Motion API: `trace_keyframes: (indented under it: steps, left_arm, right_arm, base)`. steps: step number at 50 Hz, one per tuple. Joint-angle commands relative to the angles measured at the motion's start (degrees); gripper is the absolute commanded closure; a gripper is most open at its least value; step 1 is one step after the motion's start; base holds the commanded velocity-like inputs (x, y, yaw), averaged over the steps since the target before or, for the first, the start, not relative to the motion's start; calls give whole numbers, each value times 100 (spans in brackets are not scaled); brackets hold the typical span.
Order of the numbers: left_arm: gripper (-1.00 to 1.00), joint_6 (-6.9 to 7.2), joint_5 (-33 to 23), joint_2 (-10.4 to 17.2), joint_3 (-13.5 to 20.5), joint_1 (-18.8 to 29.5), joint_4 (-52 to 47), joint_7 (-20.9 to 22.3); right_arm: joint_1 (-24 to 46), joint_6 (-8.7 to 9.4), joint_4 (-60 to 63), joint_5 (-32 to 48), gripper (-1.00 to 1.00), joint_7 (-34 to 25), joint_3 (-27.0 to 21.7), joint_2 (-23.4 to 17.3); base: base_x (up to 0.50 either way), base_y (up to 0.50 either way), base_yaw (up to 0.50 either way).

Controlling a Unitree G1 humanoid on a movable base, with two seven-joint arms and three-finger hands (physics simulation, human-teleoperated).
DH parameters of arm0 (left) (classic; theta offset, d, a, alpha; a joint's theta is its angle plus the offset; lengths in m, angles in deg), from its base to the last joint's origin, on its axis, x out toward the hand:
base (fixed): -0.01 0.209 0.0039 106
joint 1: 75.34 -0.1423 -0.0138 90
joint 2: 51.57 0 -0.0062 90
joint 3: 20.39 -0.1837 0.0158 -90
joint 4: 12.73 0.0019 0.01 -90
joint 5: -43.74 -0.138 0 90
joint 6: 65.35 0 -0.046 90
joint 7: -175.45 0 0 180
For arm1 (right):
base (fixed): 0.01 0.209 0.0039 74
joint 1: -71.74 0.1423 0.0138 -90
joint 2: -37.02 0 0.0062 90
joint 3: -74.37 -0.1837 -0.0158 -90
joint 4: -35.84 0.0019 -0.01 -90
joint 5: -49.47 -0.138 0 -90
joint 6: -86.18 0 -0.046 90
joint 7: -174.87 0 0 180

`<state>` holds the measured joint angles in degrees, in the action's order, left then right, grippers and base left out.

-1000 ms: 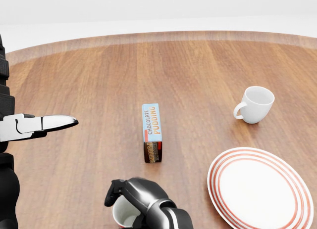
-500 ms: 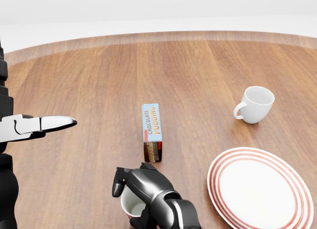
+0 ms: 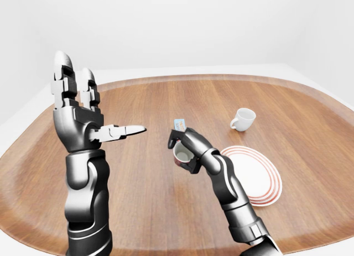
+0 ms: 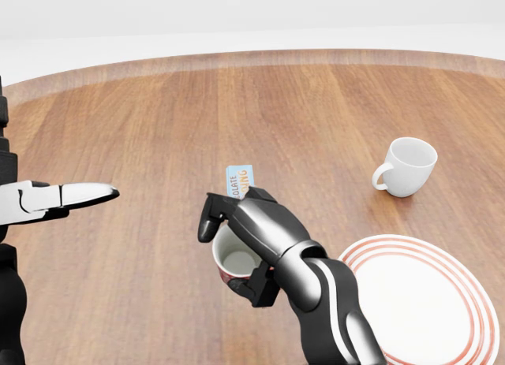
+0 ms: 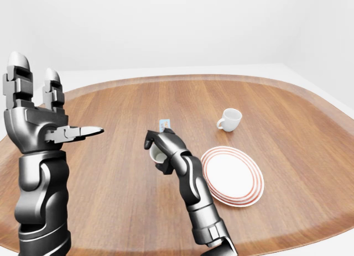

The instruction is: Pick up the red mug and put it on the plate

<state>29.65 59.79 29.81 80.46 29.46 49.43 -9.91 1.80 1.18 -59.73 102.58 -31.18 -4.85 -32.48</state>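
Right hand fingers wrapped round red mug, mug lifted off desk, just left of plate, tilted mouth-up for carry. Left hand raised, fingers spread, holding nothing. Pudding box mostly hidden behind right hand. Mug's red wall barely shows.

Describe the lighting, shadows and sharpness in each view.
Head view: even, soft light, everything sharp; the white cup casts only a faint shadow on the table. Left-eye view: wider framing, the table edge curves, mild sheen on the raised left robot hand. Right-eye view: same flat light, no blur or glare; the right robot hand grips the red mug crisply.
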Motion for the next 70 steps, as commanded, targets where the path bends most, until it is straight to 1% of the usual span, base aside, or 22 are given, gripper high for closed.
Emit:
trace_keyframes:
  steps: [1,8,13,23,35,44,54,65,70]
  left_arm:
    - [-100,0,23,27,27,23,31,-14]
    - [-100,0,60,55,53,73,30,-43]
    - [-100,0,50,53,38,75,76,-41]
    - [-100,0,61,73,50,112,108,-56]
    - [-100,0,64,83,65,98,106,-44]
    - [-100,0,66,90,62,114,105,-51]
    - [-100,0,56,91,67,113,98,-47]
    - [-100,0,63,109,92,118,108,-42]
    - [-100,0,56,95,73,91,79,-44]
  right_arm:
    - [34,0,718,-301,100,-326,-222,-207]
    - [-155,0,958,-358,100,-404,-264,-310]
    - [-107,0,1035,-420,100,-439,-357,-379]
    - [-206,0,1200,-546,100,-431,-724,-748]
    - [-305,0,1180,-657,100,-334,-890,-920]
    - [-511,0,1279,-751,100,-307,-1197,-1179]
    - [-546,0,1193,-829,100,-215,-1332,-1299]
    - [-765,0,1152,-953,100,-147,-1659,-1547]
    - [-779,0,939,-1034,100,-69,-1770,-1655]
  base:
    - [0,0,0]
    - [0,0,0]
    - [0,0,0]
    - [0,0,0]
    - [0,0,0]
    - [0,0,0]
    - [0,0,0]
    - [0,0,0]
    - [0,0,0]
